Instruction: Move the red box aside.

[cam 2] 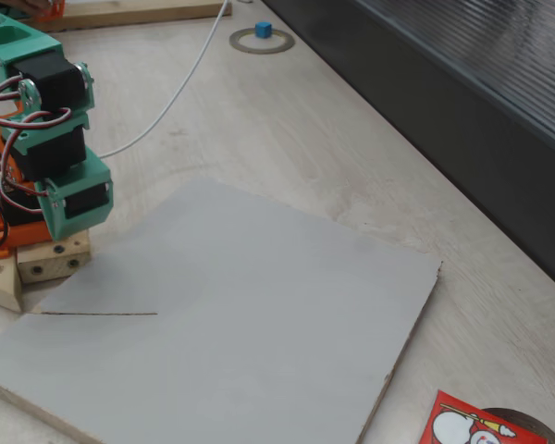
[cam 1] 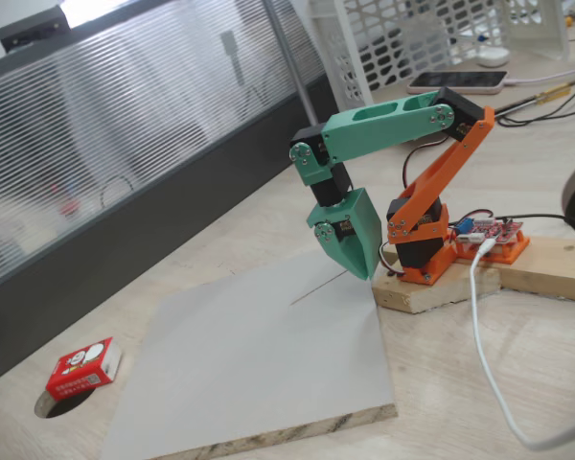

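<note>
In a fixed view, the green gripper (cam 1: pixel 356 261) hangs at centre frame, tip pointing down over the far edge of a grey board (cam 1: pixel 259 364); its jaws look pressed together, holding nothing. The red box (cam 1: pixel 83 368) lies at the lower left, off the board, beside a round hole in the table (cam 1: pixel 220 249).

In another fixed view, the gripper sits at the left edge, its tip in view by the wooden block. The red box (cam 2: pixel 467 425) pokes in at the bottom right, beyond the board's (cam 2: pixel 231 314) corner.
</note>
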Tool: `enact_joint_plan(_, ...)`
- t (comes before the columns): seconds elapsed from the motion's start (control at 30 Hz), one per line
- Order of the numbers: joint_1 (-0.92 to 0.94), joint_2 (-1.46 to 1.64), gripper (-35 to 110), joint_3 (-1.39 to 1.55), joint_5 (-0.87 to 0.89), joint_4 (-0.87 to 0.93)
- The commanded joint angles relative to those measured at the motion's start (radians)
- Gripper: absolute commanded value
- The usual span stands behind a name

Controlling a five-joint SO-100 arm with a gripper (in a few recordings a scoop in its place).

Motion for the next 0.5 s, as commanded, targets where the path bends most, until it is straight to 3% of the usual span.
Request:
enact_joint_plan(0.0, 0.009, -0.02, 4, -0.012, 0.011, 0.006)
enact_joint_plan(0.47, 0.006, -0.176, 4, -0.209, 0.014, 0.017)
